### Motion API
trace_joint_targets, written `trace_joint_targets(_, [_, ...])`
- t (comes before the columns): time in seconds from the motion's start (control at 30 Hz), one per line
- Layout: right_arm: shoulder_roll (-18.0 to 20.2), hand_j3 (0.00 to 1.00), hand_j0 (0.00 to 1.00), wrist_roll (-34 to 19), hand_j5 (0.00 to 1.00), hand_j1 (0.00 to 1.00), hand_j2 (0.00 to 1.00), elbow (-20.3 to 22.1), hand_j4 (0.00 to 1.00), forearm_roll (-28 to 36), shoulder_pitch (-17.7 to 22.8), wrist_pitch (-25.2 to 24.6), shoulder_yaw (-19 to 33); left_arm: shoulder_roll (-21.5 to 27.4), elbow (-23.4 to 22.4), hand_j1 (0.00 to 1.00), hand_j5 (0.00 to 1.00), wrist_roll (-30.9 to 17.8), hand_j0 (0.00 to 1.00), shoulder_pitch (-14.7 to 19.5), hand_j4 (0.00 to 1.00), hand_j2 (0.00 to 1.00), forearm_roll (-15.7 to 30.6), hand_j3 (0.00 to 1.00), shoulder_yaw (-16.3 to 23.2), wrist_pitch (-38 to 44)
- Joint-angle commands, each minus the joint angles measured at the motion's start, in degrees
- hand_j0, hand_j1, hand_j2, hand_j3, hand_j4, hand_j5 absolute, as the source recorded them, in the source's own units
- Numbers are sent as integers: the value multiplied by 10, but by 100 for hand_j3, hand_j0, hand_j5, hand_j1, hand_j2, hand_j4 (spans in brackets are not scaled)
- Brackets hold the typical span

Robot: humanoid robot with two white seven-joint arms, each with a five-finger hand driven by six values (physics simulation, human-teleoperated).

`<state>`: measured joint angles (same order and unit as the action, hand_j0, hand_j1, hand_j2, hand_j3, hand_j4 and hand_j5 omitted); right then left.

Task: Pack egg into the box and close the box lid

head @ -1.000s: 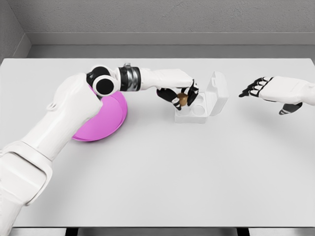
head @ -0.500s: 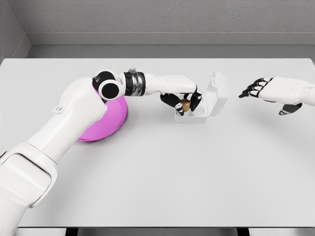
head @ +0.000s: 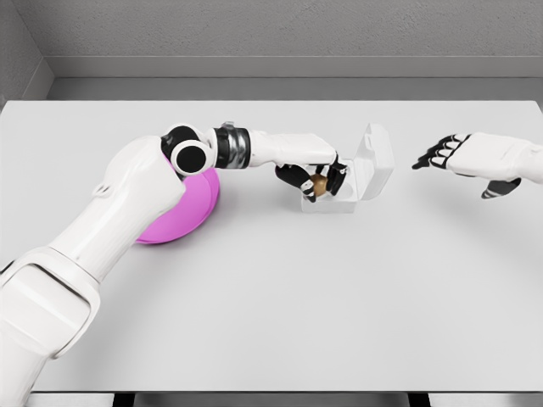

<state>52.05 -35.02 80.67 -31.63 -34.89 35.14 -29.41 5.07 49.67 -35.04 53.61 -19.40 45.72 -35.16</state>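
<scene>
A small white egg box (head: 349, 193) sits near the middle of the table, its lid (head: 375, 159) standing upright on the right side. My left hand (head: 316, 181) reaches over the box's left half with dark fingers curled around a brown egg (head: 320, 183), held low over the tray. The hand covers most of the box's cups. My right hand (head: 447, 152) hovers to the right of the box, apart from it, with fingers spread and nothing in them.
A magenta plate (head: 188, 206) lies left of the box, partly hidden under my left arm. The grey table top (head: 280, 305) stretches wide in front, with a wall edge behind.
The left hand with the egg has lowered slightly and shifted right onto the box. The right hand has stayed in place.
</scene>
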Motion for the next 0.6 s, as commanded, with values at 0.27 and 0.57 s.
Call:
trace_joint_targets(0.27, [1, 100, 100, 0, 100, 100, 100, 0, 100, 2, 0, -1, 2, -1, -8, 69, 69, 0, 69, 0, 69, 69, 8, 69, -2, 2])
trace_joint_targets(0.57, [1, 100, 100, 0, 100, 100, 100, 0, 100, 2, 0, -1, 3, 7, -9, 96, 96, 0, 96, 0, 96, 96, 10, 96, -4, 2])
